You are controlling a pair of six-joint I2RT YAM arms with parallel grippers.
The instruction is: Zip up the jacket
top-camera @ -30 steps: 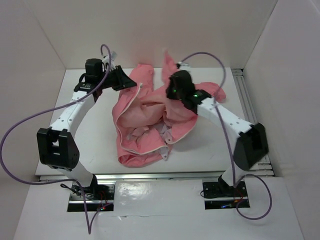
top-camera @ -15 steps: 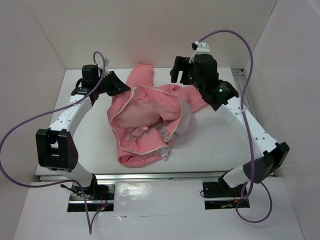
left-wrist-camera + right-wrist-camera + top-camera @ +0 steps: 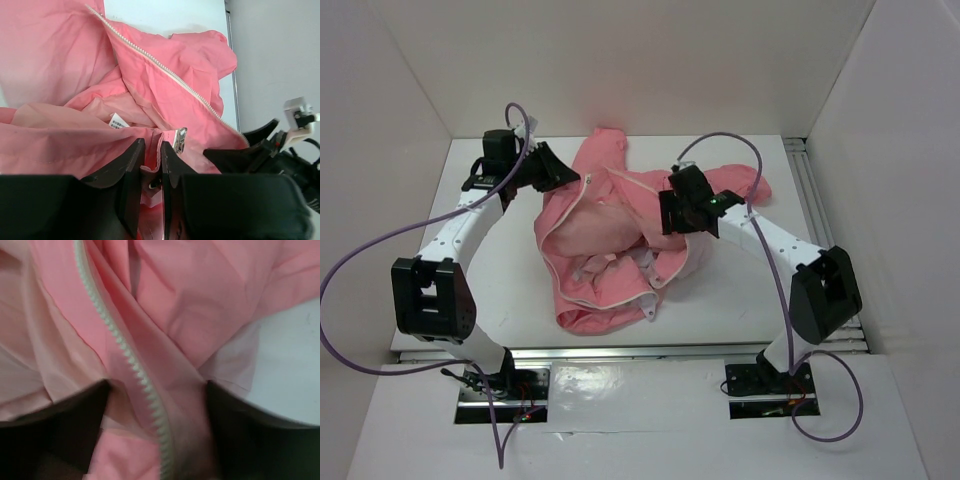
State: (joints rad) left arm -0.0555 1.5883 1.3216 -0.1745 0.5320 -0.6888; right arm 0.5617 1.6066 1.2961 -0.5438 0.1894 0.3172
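The salmon-pink jacket (image 3: 610,245) lies crumpled and unzipped mid-table, its paler lining showing. My left gripper (image 3: 570,172) is at its upper left edge. In the left wrist view this gripper (image 3: 152,146) is shut on a fold of the jacket (image 3: 60,55) beside the metal zipper slider (image 3: 179,140). A white zipper edging (image 3: 165,70) runs diagonally beyond it. My right gripper (image 3: 670,212) hangs over the jacket's right front edge. In its own view this gripper (image 3: 157,385) is open, its fingers straddling the white zipper teeth (image 3: 135,370) and the jacket's pink fabric (image 3: 200,295).
White walls enclose the table (image 3: 500,270) on three sides. A metal rail (image 3: 817,190) runs along the right edge. Purple cables (image 3: 360,270) loop off both arms. A white label (image 3: 118,121) shows in the lining. The right arm (image 3: 280,155) appears in the left wrist view.
My right gripper opened, let go of the jacket, rose to the back right, then came down over the right zipper edge. The left gripper shifted slightly left, still holding.
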